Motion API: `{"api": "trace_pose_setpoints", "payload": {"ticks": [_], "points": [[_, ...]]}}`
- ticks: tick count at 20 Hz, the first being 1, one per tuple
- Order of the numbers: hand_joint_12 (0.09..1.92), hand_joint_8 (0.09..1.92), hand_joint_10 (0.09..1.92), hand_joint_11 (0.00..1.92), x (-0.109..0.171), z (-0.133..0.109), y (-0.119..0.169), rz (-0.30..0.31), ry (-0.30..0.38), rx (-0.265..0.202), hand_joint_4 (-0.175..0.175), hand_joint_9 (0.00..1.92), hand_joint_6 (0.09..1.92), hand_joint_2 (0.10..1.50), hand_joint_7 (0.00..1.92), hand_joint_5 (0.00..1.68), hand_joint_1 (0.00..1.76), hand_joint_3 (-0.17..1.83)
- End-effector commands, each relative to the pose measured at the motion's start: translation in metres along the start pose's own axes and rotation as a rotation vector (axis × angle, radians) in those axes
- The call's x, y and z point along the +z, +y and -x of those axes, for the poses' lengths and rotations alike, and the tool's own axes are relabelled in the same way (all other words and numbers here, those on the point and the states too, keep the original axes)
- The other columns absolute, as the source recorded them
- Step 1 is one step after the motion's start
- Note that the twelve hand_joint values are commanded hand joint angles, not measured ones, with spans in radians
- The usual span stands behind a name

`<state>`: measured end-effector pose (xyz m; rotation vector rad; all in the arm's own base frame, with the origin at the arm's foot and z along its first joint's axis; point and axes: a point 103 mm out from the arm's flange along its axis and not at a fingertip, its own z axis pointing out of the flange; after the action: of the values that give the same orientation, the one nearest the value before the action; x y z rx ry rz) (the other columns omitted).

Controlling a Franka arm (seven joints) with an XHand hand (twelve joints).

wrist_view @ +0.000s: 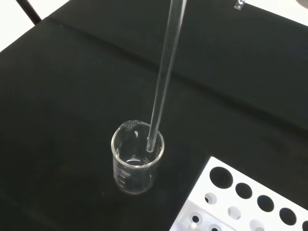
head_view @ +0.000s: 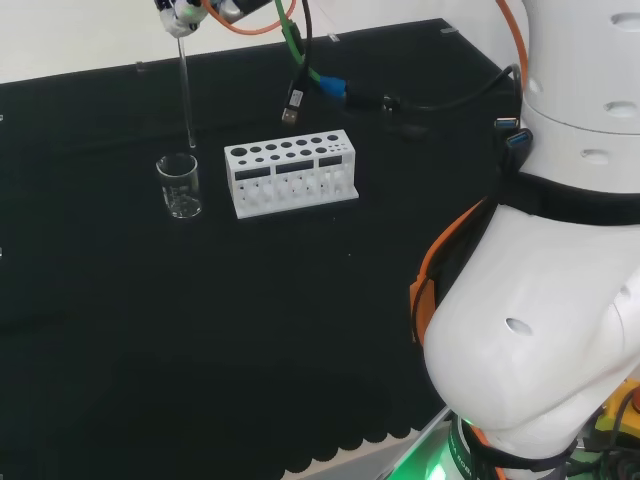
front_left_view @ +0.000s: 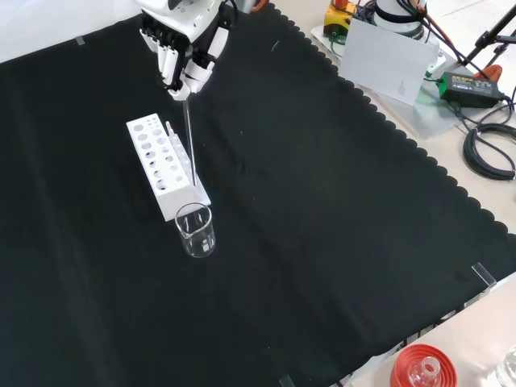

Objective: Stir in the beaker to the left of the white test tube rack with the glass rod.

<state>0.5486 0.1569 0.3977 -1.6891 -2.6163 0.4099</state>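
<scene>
My hand (head_view: 180, 14) hangs high over the cloth, its fingers curled on the top of a clear glass rod (head_view: 186, 90) that points almost straight down. Its lower tip hovers just above the rim of a small clear beaker (head_view: 180, 187), which looks empty. In the head view the beaker stands left of the white test tube rack (head_view: 290, 172). In the front view my hand (front_left_view: 184, 40) holds the rod (front_left_view: 189, 137) over the rack (front_left_view: 161, 165), and the beaker (front_left_view: 195, 230) stands nearer the camera. From the wrist the rod (wrist_view: 163, 82) ends over the mouth of the beaker (wrist_view: 137, 161), beside the rack (wrist_view: 245, 202).
A red ribbed stand (front_left_view: 421, 369) with a flask sits at the cloth's near edge in the front view. A grey sheet (front_left_view: 387, 60) and a power adapter (front_left_view: 463, 85) with cables lie off the cloth. The arm's white links (head_view: 560, 250) rise at the head view's right.
</scene>
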Motion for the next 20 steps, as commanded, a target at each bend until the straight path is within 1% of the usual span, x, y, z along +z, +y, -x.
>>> {"api": "trace_pose_setpoints", "payload": {"ticks": [1, 6, 14, 20], "points": [[0.82, 0.83, 0.47, 1.7, 0.0, -0.009, 0.008, 0.0, -0.002, -0.024, -0.175, 1.85, 0.78, 1.12, 1.61, 1.14, 1.2, -0.17], [0.82, 0.82, 0.47, 1.7, 0.0, -0.017, 0.02, -0.007, -0.011, -0.042, -0.175, 1.85, 0.78, 1.12, 1.61, 1.14, 1.2, -0.17], [0.82, 0.82, 0.47, 1.7, 0.004, -0.03, 0.034, -0.012, -0.007, -0.073, -0.175, 1.86, 0.78, 1.12, 1.62, 1.14, 1.2, -0.17], [0.82, 0.82, 0.46, 1.7, 0.009, -0.027, 0.041, -0.02, 0.002, -0.082, -0.175, 1.86, 0.78, 1.12, 1.62, 1.14, 1.2, -0.17]]}}
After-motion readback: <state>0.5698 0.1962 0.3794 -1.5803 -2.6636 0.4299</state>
